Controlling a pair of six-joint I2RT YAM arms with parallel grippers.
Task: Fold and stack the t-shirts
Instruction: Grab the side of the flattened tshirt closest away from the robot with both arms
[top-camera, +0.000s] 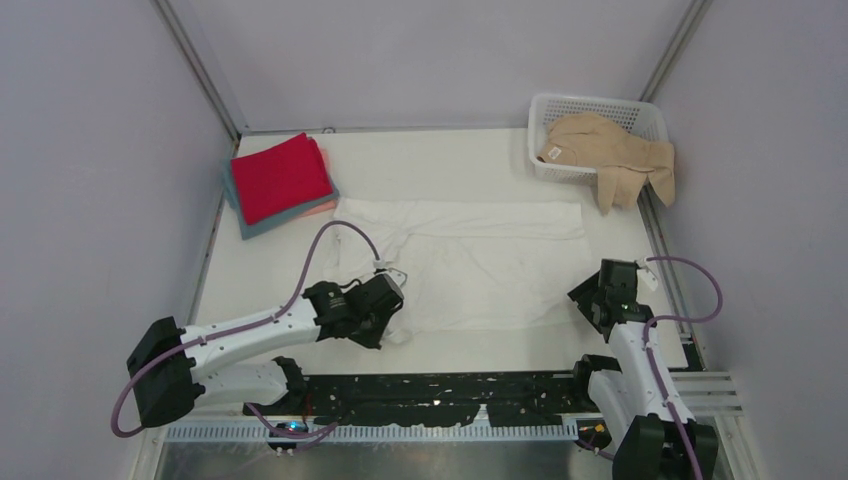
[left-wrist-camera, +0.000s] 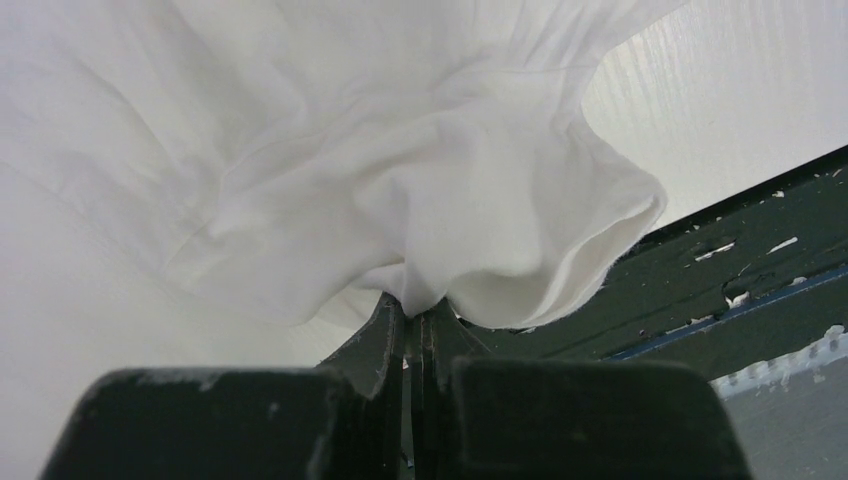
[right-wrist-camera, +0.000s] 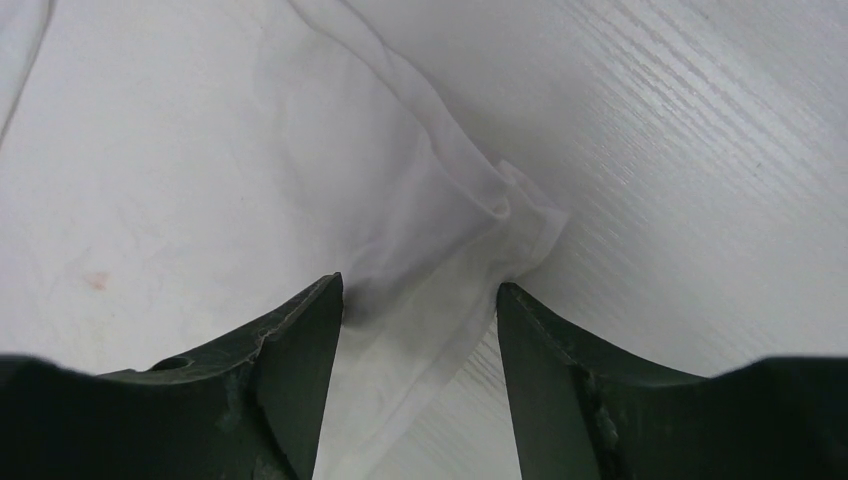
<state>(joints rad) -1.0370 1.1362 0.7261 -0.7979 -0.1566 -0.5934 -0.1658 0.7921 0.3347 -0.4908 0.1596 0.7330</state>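
**One corner held, one corner waiting**

At the far left of the table (top-camera: 420, 150) sits a pile of folded shirts (top-camera: 283, 180). The red one is on top, and blue and pink edges peek out below. They look flat and square.

Next comes the left gripper (left-wrist-camera: 412, 318). It is pinched tight on the near left corner of the white shirt (top-camera: 480, 265). The cloth puffs up in a soft bunch just past the fingers. Only a small bit is pinched, so a hard pull could make it slip out.

The white shirt lies spread in the middle of the table. It is thin, soft and a bit wrinkly. It is floppy, so it will likely sag when lifted.

The right gripper (right-wrist-camera: 420, 295) is wide open and holds nothing. It has one finger on each side of the near right corner. That corner is thin and lies flat on the smooth, lined table top. The fingers could close on nothing, or catch just one layer. Then only one side would lift, the shirt would twist, and the fold would come out crooked.

At the far right, a crumpled tan shirt (top-camera: 610, 155) hangs half out of a white plastic basket (top-camera: 590, 105) full of little holes. It has not been folded yet.
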